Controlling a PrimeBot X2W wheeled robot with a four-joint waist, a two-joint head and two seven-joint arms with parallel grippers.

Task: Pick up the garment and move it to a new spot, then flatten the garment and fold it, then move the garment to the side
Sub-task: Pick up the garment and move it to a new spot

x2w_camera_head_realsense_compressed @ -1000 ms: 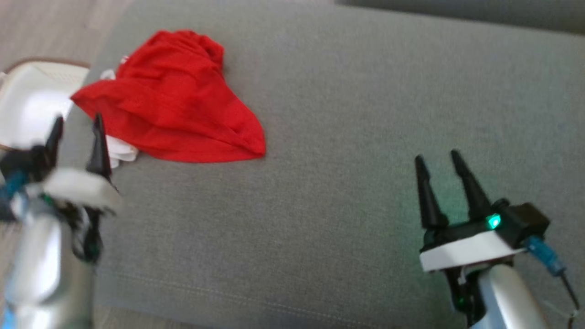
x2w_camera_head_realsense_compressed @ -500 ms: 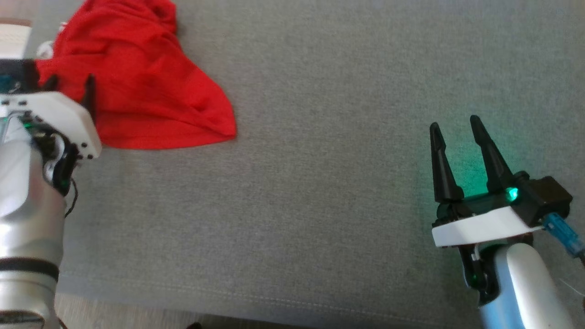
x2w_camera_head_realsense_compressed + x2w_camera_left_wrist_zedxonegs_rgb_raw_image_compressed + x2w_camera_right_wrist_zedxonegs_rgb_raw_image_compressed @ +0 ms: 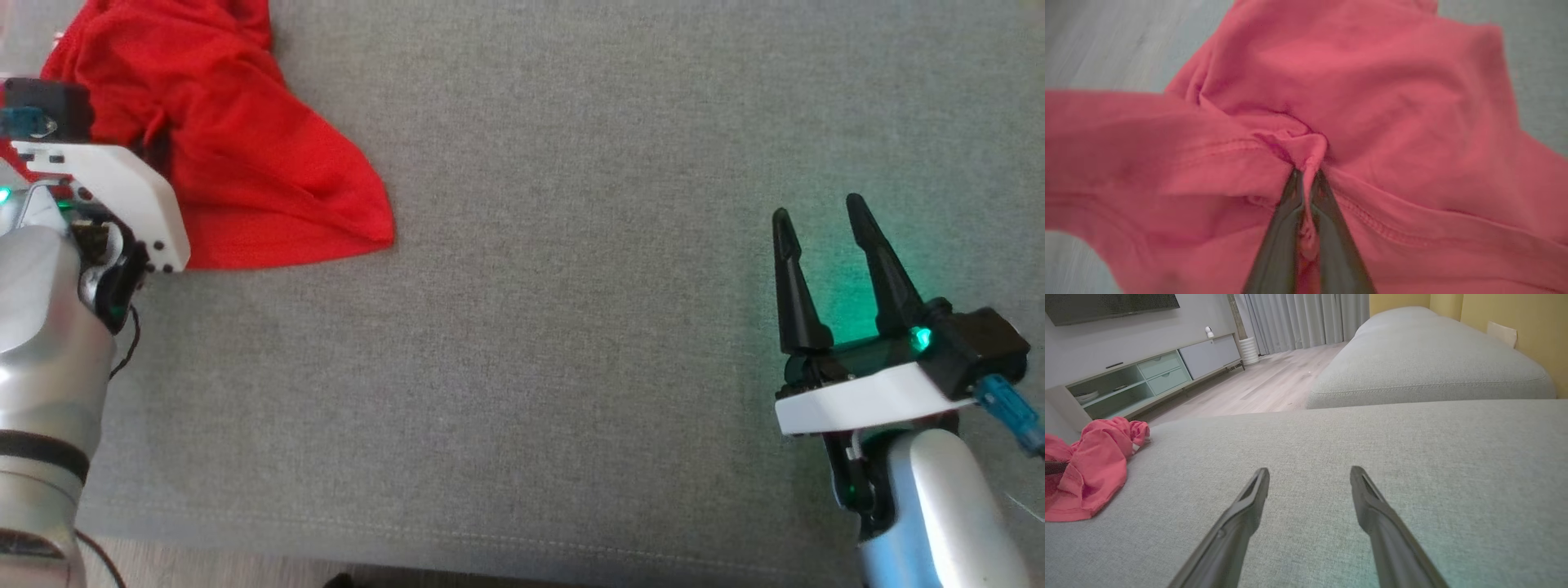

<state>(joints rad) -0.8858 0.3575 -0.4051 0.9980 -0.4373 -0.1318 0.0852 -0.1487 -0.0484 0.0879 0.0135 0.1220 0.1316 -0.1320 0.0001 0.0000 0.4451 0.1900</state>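
The left gripper, upper left, pinches a garment fold; the right gripper (spread, empty) sits well apart, lower right.

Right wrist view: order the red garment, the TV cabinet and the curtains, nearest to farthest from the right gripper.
1. Red garment, on the sofa, left.
2. TV cabinet, across the floor, upper left.
3. Curtains, far end, top centre.

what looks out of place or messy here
The red garment lies crumpled in a heap at the far left of the grey cushion, not flat. The left gripper is shut on a bunched fold of it. Nothing looks spilled or damaged.
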